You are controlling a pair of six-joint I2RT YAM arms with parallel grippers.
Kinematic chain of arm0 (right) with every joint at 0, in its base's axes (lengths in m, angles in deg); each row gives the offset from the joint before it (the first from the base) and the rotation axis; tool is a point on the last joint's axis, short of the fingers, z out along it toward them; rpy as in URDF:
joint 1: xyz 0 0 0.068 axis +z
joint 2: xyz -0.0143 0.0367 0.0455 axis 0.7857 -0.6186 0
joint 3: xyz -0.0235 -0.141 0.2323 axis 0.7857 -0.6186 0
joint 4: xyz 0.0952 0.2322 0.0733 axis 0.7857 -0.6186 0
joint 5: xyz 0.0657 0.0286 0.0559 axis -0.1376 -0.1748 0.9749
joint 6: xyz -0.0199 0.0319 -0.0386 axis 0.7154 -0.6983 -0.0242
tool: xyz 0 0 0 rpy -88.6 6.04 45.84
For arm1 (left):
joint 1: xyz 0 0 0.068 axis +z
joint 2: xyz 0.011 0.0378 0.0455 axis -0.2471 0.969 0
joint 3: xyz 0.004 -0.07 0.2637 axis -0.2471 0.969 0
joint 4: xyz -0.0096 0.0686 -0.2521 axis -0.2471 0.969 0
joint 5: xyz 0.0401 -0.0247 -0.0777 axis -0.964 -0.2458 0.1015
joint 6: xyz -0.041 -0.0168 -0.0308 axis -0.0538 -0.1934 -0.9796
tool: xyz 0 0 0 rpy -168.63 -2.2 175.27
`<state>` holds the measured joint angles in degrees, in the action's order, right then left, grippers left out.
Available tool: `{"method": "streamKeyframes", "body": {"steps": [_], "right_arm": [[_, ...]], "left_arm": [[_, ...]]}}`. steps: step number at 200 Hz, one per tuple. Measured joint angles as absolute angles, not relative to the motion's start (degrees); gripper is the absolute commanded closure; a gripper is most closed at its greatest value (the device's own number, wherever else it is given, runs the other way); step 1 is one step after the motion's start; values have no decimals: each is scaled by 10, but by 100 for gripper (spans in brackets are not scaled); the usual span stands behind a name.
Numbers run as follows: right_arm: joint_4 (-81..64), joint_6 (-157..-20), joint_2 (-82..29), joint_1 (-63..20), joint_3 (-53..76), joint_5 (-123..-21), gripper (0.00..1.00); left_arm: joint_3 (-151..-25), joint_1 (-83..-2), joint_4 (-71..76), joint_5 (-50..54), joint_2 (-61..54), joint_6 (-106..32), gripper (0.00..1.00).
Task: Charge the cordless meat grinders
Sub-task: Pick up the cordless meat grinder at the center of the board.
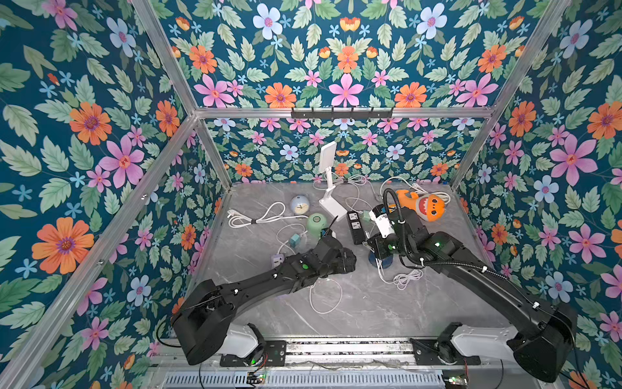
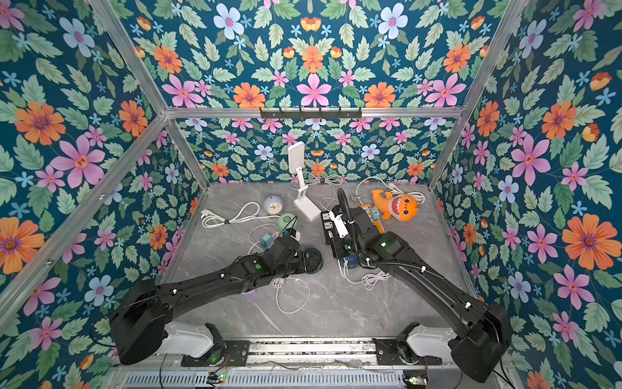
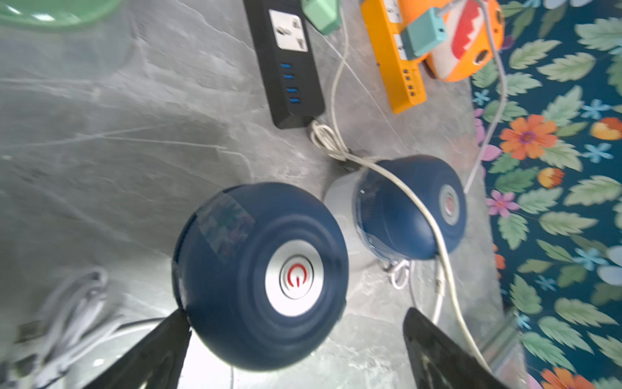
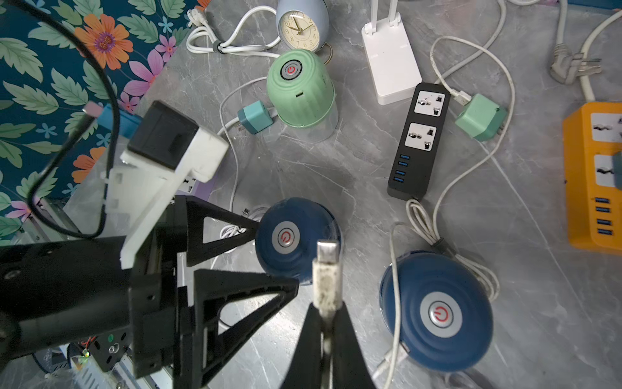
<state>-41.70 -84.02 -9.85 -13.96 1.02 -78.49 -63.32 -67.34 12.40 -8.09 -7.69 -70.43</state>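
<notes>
Cordless meat grinders [image 1: 316, 220], all three upright: the green grinder [image 4: 301, 89] is left of the black power strip [image 4: 419, 141], both navy ones on the robot's side of it. Left gripper [image 3: 295, 315] is spread wide around one navy grinder [image 3: 259, 276]. Right gripper [image 4: 326, 306] is pinching a white USB plug [image 4: 326, 266]. The other navy grinder [image 4: 436, 311] sits by the strip's near end, with a white cable [image 3: 420, 208] across it.
</notes>
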Motion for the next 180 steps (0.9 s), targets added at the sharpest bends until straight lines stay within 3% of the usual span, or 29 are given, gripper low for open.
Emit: {"method": "streamKeyframes", "body": {"steps": [78,123,180], "right_arm": [[-430,-830,-95,-140,18,-785,100],[-430,-830,-115,-140,29,-781,100],[-433,-843,-159,-140,47,-753,100]], "left_arm": [[-570,-691,112,-100,-190,-695,2],[-426,-695,23,-131,-255,-567,1],[-340,-704,-138,-149,-220,-406,1]]}}
